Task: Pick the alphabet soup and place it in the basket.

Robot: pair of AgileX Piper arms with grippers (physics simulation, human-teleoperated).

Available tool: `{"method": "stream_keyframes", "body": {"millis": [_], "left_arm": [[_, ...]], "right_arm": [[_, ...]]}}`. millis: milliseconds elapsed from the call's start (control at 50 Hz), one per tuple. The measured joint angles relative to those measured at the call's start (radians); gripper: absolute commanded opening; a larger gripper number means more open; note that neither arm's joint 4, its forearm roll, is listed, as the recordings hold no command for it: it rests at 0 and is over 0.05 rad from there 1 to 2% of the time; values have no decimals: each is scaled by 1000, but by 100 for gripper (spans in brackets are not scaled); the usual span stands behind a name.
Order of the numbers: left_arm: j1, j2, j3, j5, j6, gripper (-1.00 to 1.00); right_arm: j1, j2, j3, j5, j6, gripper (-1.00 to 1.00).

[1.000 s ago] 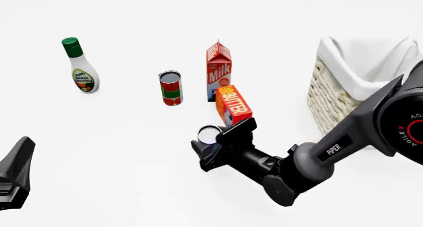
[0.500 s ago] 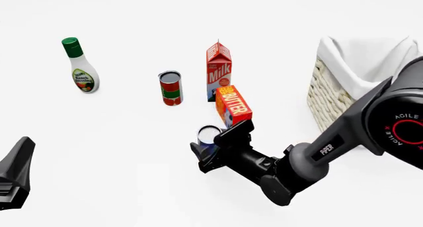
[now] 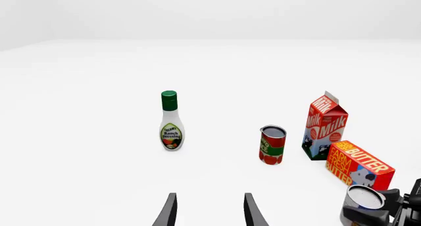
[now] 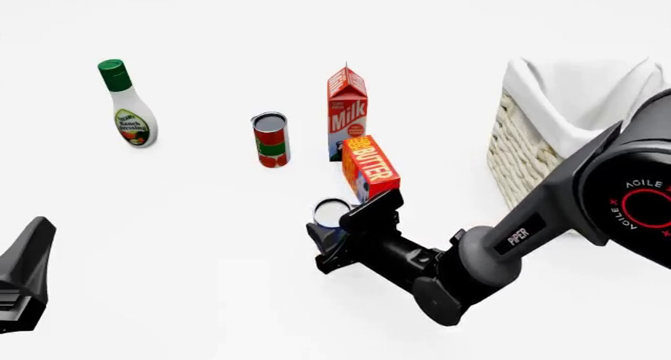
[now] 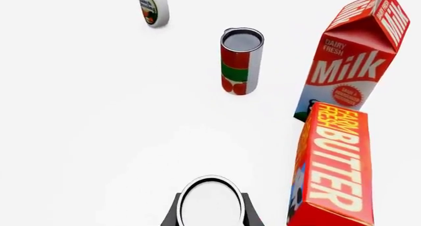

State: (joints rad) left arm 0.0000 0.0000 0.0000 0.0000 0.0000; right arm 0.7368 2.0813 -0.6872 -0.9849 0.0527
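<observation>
The alphabet soup (image 4: 332,211) is a small can with a silver-white top, standing on the table just in front of the butter box. My right gripper (image 4: 340,223) has its jaws on either side of the can, pressed against it. In the right wrist view the can's top (image 5: 210,202) fills the gap between the two black fingers (image 5: 172,212). The can also shows in the left wrist view (image 3: 366,198). The wicker basket (image 4: 529,152) with white lining stands at the right. My left gripper (image 4: 27,275) is open and empty at the near left, its fingertips (image 3: 168,212) far from everything.
An orange butter box (image 4: 370,168) stands close behind the can, with a milk carton (image 4: 347,113) behind that. A red-and-green can (image 4: 270,140) stands left of the carton. A ranch dressing bottle (image 4: 129,108) stands at the far left.
My right arm's upper links have shifted a little and the jaws have drawn in slightly on the can. The can and the left arm have not moved.
</observation>
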Motion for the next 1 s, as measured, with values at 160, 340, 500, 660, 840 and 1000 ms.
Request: {"method": "stream_keyframes", "body": {"millis": [160, 340, 500, 660, 840, 1000], "left_arm": [[0, 0, 0, 0, 0, 100], [0, 0, 0, 0, 0, 100], [0, 0, 0, 0, 0, 100], [0, 0, 0, 0, 0, 100], [0, 0, 0, 0, 0, 100], [0, 0, 0, 0, 0, 100]], "right_arm": [[8, -22, 22, -4, 1, -100], [13, -105, 70, -6, -1, -100], [13, -226, 120, 13, -5, -100], [7, -397, 173, 65, -13, -100], [-14, -639, 211, 173, -34, -100], [-55, -848, 218, 296, -56, -100]]}}
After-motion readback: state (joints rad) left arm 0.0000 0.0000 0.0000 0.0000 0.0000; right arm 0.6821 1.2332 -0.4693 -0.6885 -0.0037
